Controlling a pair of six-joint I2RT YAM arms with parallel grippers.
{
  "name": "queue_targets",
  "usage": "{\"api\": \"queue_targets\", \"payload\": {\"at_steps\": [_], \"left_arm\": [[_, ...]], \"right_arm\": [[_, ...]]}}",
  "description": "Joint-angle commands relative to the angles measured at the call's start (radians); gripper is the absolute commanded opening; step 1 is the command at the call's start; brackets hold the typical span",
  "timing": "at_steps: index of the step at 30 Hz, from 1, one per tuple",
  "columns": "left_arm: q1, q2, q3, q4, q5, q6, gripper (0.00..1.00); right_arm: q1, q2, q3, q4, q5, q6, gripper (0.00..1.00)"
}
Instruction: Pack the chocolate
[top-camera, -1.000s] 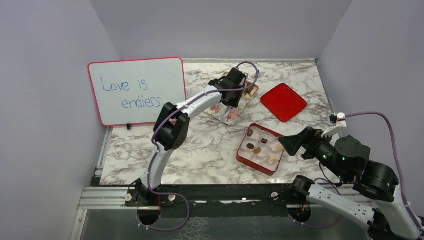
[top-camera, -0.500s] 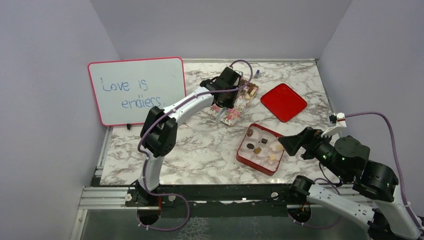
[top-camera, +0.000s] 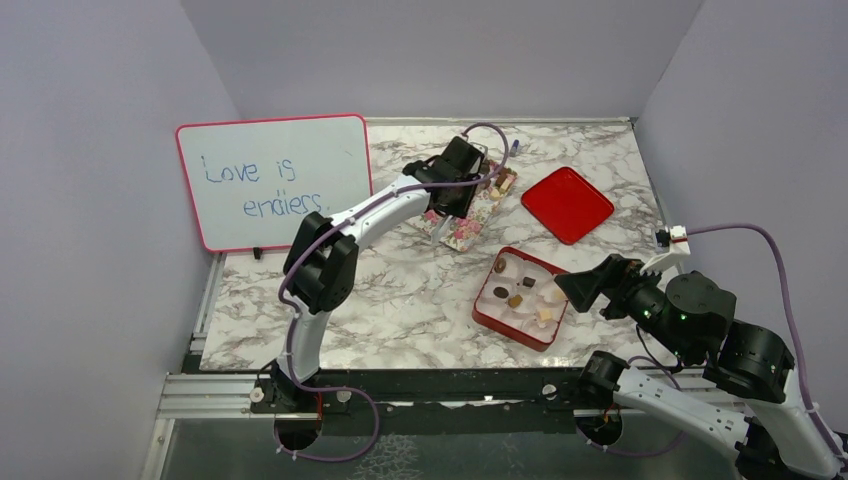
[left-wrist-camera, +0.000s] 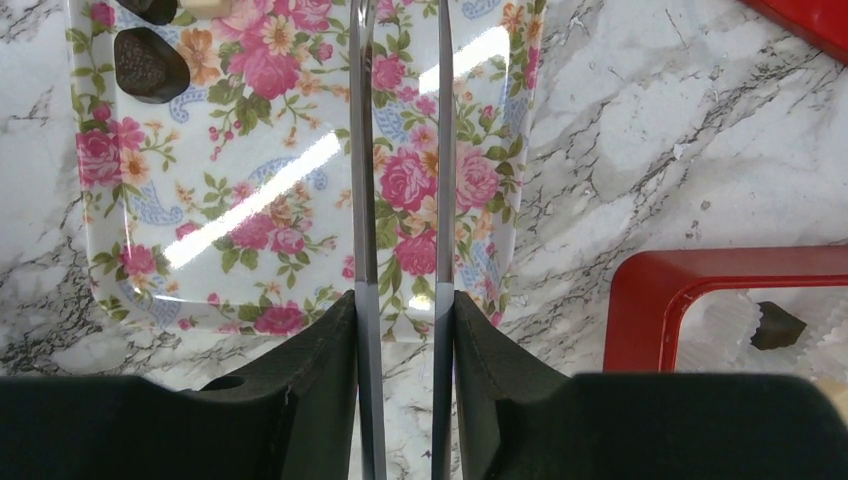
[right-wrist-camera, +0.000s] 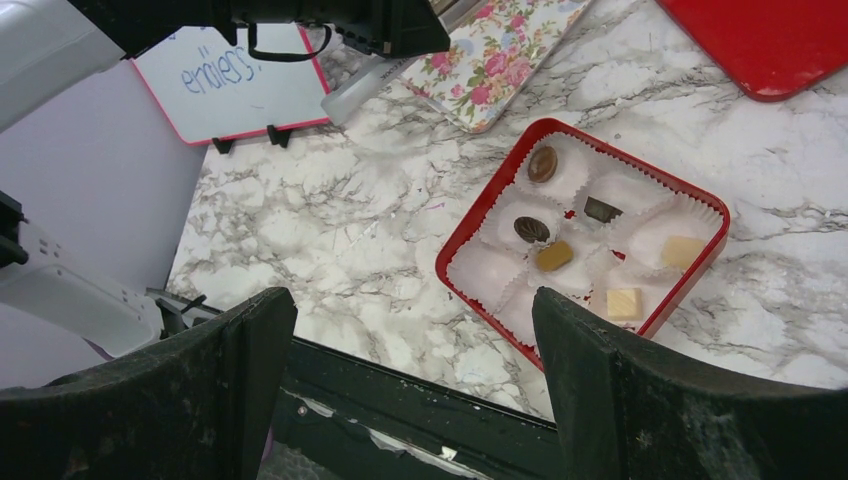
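Note:
Several pieces of chocolate (right-wrist-camera: 531, 229), brown, dark and cream, sit in paper cups in the red box (right-wrist-camera: 480, 210), which is also in the top view (top-camera: 487, 315). More chocolate (left-wrist-camera: 150, 65) lies at one end of the floral tray (left-wrist-camera: 250, 200), seen from above too (top-camera: 470, 215). My left gripper (left-wrist-camera: 400, 300) hovers over that tray (top-camera: 450, 195), shut on metal tweezers (left-wrist-camera: 362, 150); the blades stand apart with nothing between them. My right gripper (right-wrist-camera: 405, 300) (top-camera: 570, 285) is open and empty, just near-right of the box.
A red lid (top-camera: 567, 204) lies right of the floral tray. A whiteboard (top-camera: 270, 180) stands at the back left of the table. A small blue-capped object (top-camera: 514, 146) lies behind the tray. Walls close in the left, back and right sides.
The left arm's elbow has swung left and its gripper has shifted slightly left over the floral tray. The right arm has barely moved.

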Motion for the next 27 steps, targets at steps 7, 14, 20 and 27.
{"api": "queue_targets", "payload": {"at_steps": [7, 14, 20, 27], "left_arm": [[-0.007, 0.104, 0.092, 0.039, -0.032, 0.052, 0.38], [-0.007, 0.158, 0.148, 0.037, -0.029, 0.058, 0.4], [-0.007, 0.189, 0.188, 0.038, -0.029, 0.064, 0.4], [-0.007, 0.175, 0.174, 0.036, -0.004, 0.03, 0.2]], "right_arm": [[0.007, -0.01, 0.006, 0.019, 0.023, -0.01, 0.94], [0.008, -0.007, 0.002, 0.02, 0.029, -0.01, 0.94], [0.008, 0.002, 0.011, 0.02, 0.034, -0.014, 0.94], [0.008, 0.034, 0.032, 0.01, 0.03, -0.018, 0.94]]}}
